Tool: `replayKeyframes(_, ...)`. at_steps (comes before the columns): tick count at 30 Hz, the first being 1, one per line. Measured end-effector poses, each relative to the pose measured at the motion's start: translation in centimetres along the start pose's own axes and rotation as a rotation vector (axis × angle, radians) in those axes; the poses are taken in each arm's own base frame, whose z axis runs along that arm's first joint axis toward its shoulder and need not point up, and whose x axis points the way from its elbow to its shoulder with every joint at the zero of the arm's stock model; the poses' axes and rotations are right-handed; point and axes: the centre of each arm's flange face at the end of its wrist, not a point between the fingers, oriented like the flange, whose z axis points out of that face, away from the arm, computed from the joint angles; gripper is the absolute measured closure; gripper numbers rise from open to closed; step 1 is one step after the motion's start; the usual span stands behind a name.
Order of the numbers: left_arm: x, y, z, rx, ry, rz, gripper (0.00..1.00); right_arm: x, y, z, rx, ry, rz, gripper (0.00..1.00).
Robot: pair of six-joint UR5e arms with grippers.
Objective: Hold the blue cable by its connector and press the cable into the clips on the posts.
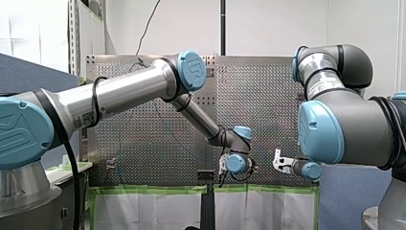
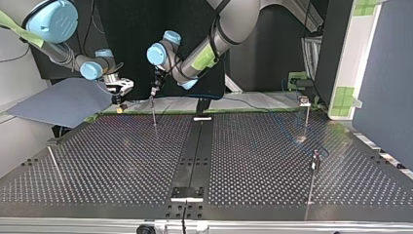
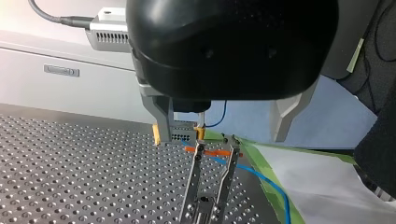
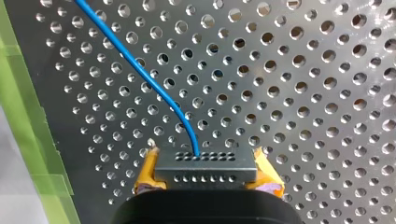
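In the right wrist view my right claw (image 4: 206, 175) pinches the connector (image 4: 205, 163) of the blue cable (image 4: 140, 71); in the left wrist view my left claw is open.

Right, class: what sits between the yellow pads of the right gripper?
A grey connector, clamped between the yellow pads of my right gripper. The blue cable leaves its face and runs out over the perforated table. Its back end is hidden by the gripper's black body.

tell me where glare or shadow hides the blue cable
right wrist view: even light, blue cable plain against the perforated table; left wrist view: connector sits in shade under a black housing; top view: soft sheen on the table, cable only faint
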Motion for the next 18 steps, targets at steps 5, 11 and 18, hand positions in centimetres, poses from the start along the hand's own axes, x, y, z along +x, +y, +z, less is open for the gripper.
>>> replayKeyframes(5, 0.0, 0.0, 0.0, 0.0, 0.0, 0.0, 0.0, 0.1, 0.2, 0.1, -0.005, 0.008, 0.0, 1.0)
replayKeyframes(11, 0.0, 0.0, 0.0, 0.0, 0.001, 0.0, 0.0, 0.4, 0.8, 0.2, -0.023, 0.029, -0.004, 1.0)
replayKeyframes(18, 0.0, 0.0, 0.0, 0.0, 0.001, 0.0, 0.0, 0.6, 1.3, 0.2, -0.043, 0.041, -0.006, 1.0)
